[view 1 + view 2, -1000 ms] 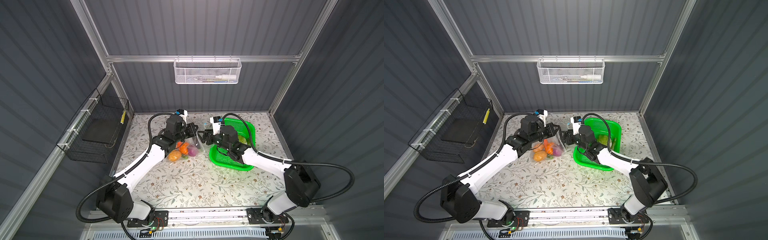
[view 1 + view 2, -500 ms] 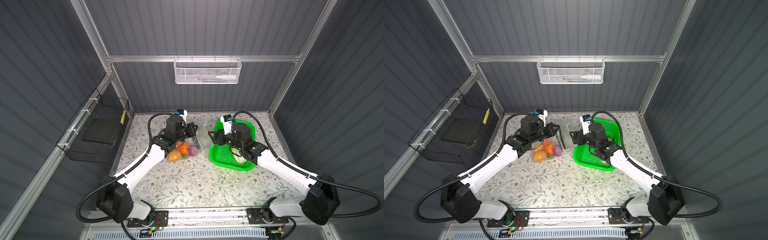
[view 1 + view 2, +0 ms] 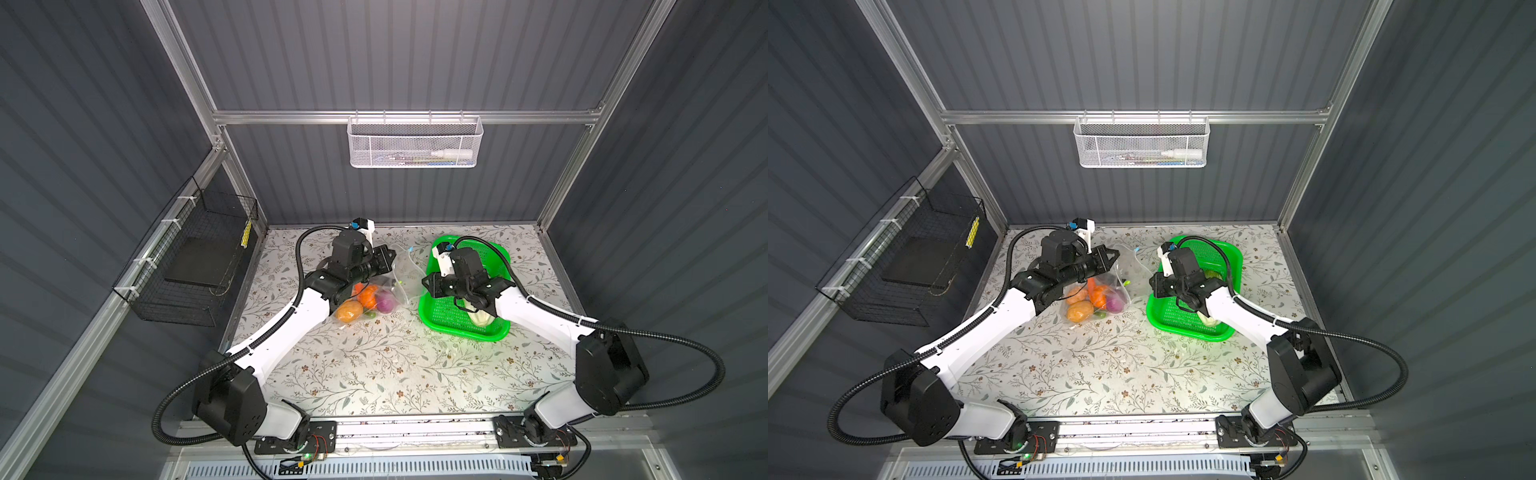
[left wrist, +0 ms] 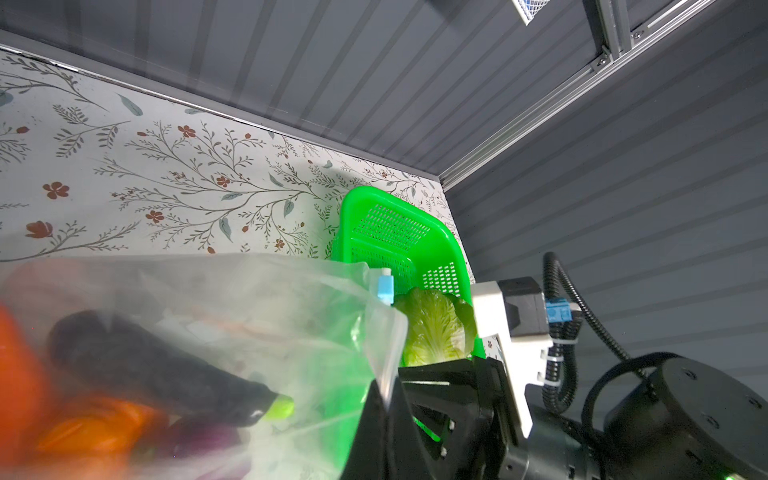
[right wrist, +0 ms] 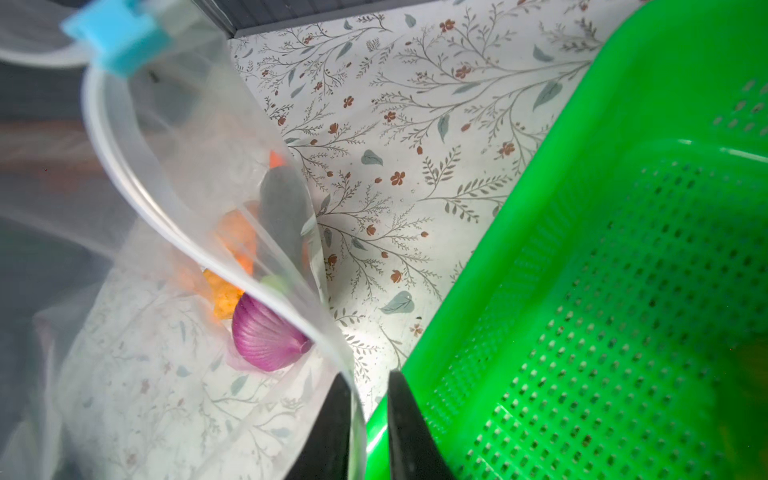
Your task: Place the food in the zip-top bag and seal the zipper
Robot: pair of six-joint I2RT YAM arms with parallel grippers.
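The right tool [image 5: 363,378] had its black jaws nearly together on the clear rim strip of the zip-top bag [image 5: 174,166], just beside the wall of the green perforated basket [image 5: 582,291]. The left tool [image 4: 386,395] pinched the crinkly film on the bag's side away from the basket. A purple onion [image 5: 266,336] and a dark eggplant [image 5: 284,208] lay inside the bag beside the basket, and the leafy cabbage [image 4: 436,328] lay within the basket.

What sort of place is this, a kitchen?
Probably a robot test booth, not a kitchen: grey panelled walls on an aluminium frame, two robot arms mounted on a rail, and toy vegetables in a clear bag.
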